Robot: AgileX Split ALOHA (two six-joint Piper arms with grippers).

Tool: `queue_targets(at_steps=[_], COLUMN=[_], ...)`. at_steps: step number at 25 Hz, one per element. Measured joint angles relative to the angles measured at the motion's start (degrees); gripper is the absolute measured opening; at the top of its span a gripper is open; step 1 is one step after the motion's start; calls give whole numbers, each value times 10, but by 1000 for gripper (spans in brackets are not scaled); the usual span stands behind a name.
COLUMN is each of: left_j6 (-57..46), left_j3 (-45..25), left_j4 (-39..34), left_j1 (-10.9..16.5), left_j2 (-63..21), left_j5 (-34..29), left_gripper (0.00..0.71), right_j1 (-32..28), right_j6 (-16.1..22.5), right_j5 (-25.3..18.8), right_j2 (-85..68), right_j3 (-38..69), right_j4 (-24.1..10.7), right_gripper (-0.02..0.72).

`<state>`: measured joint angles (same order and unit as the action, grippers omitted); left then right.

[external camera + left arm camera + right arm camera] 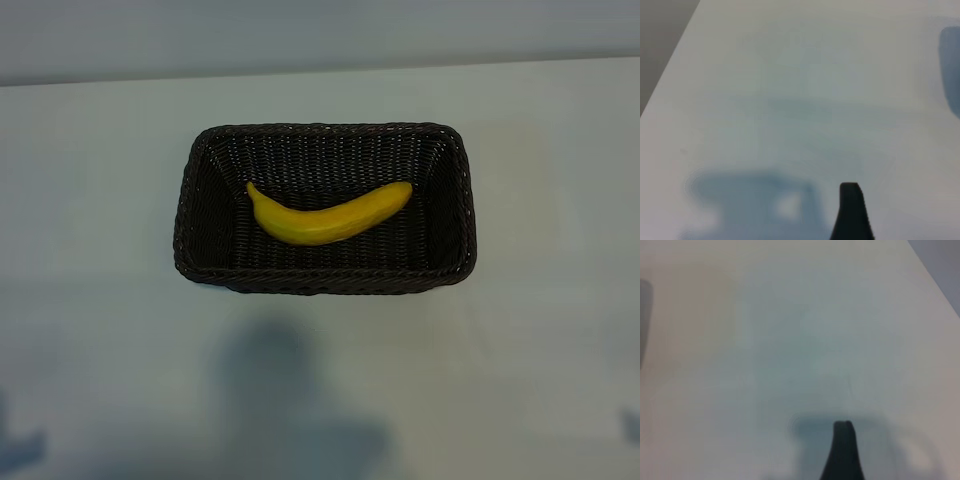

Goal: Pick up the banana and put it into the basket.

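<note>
The yellow banana [330, 216] lies inside the dark brown wicker basket [196, 215], lengthwise across its floor, in the middle of the white table in the exterior view. Neither arm shows in that view. In the left wrist view only one dark finger [851, 210] of my left gripper shows, over bare table with nothing against it. The right wrist view likewise shows a single dark finger [842, 450] of my right gripper above bare table. Both grippers stand open and hold nothing. Banana and basket are out of both wrist views.
The white table [90, 300] stretches around the basket on every side. Its far edge [320, 70] runs behind the basket. A table edge [670, 65] crosses one corner of the left wrist view, and another edge [935, 277] a corner of the right wrist view.
</note>
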<state>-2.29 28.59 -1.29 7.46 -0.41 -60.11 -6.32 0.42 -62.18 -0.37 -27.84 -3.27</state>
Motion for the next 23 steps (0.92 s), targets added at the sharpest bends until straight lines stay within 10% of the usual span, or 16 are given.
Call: queue_targets(at_steps=[23], left_j6=[0], left_j3=[0], left_j4=[-2], left_j1=[0], left_j2=[0], left_j5=[0], left_gripper=[548], right_j1=[0], right_j6=[0], right_j5=[0], right_j2=[0], right_j3=[0], right_j4=[0], right_gripper=[448])
